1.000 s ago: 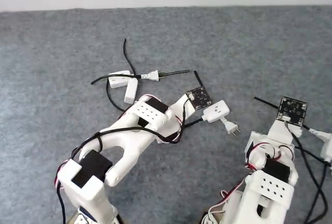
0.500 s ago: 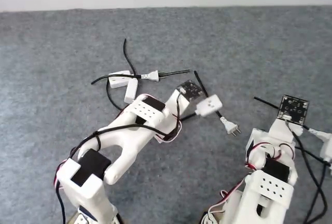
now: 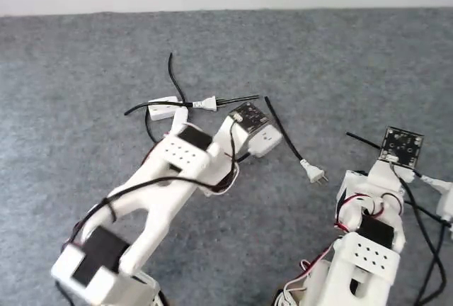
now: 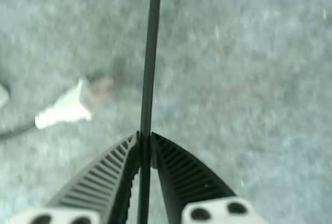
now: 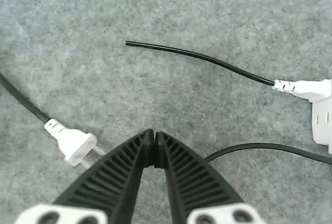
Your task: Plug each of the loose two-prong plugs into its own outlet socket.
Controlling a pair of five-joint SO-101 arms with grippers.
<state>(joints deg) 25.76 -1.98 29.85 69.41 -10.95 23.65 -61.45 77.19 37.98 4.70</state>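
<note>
Grey carpety worktop [image 3: 354,58], two arms. The left gripper [image 4: 145,141] is clamped tight on a thin black cord [image 4: 150,53], and the white socket block [image 3: 265,140] on the end of that cord sits up beside the arm's wrist. I'd say this is the "get a socket into position" step. The loose plug [image 3: 316,173] lies flat on the worktop between the arms, prongs pointing away from the block. The right gripper [image 5: 154,137] hovers just beside it, pinched together on nothing. Next, I reckon: set the block down facing the prongs, then the right gripper has to open and grab the plug body squarely.
</note>
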